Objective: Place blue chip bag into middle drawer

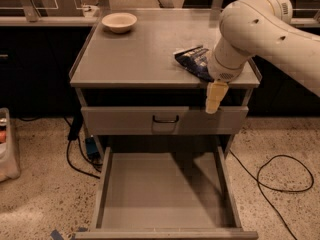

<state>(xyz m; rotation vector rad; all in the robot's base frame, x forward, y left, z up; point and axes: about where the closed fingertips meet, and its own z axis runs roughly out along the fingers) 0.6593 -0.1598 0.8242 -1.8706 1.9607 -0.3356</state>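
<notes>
The blue chip bag (194, 61) lies on the right side of the cabinet top, its right part hidden behind my arm. My gripper (215, 96) points down just past the front edge of the top, in front of and slightly right of the bag, and holds nothing that I can see. The middle drawer (160, 194) is pulled fully out below, its bare grey floor showing.
A cream bowl (119, 21) sits at the back left of the cabinet top (135, 59). A shut drawer front with a black handle (165, 119) is above the pulled-out drawer. Cables (280, 176) trail on the speckled floor on both sides.
</notes>
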